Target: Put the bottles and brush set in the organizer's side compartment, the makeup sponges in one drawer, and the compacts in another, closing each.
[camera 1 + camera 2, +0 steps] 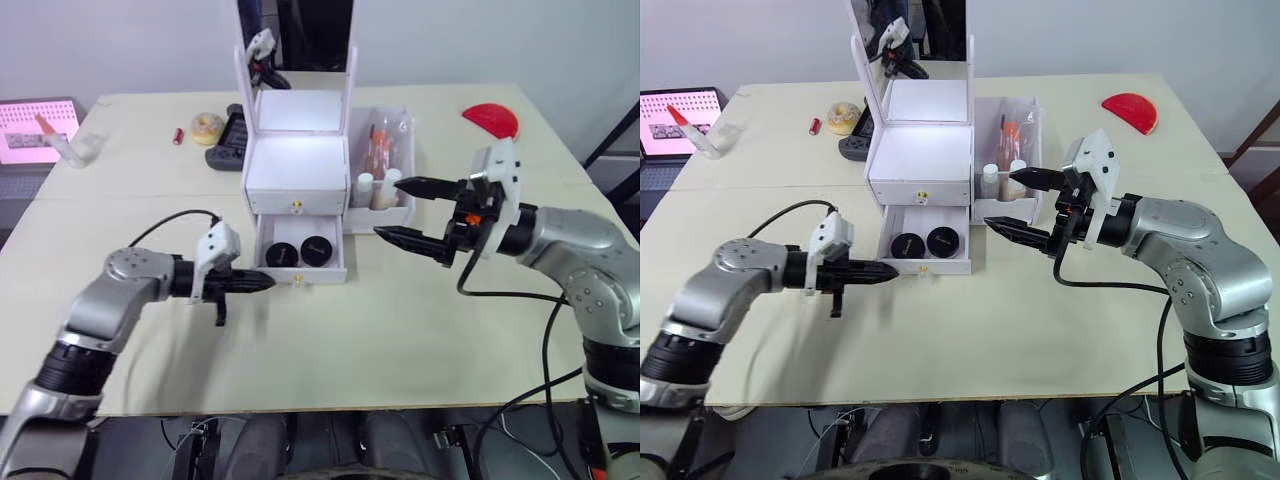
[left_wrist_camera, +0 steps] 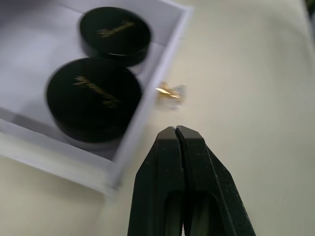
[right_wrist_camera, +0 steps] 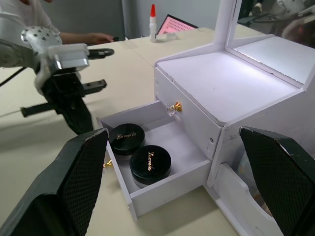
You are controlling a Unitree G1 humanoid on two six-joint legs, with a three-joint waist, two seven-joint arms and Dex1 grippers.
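The white organizer stands mid-table under a mirror. Its lower drawer is pulled open and holds two black round compacts, seen close up as compacts. The upper drawer is shut. Bottles and a clear packet with brushes stand in the side compartment. My left gripper is shut, its tip just in front of the drawer's gold knob. My right gripper hangs open beside the compartment, empty. The makeup sponges are out of view.
At the back left lie a yellow roll, a small red item, a dark device and a clear bottle by a pink screen. A red half-round object sits back right.
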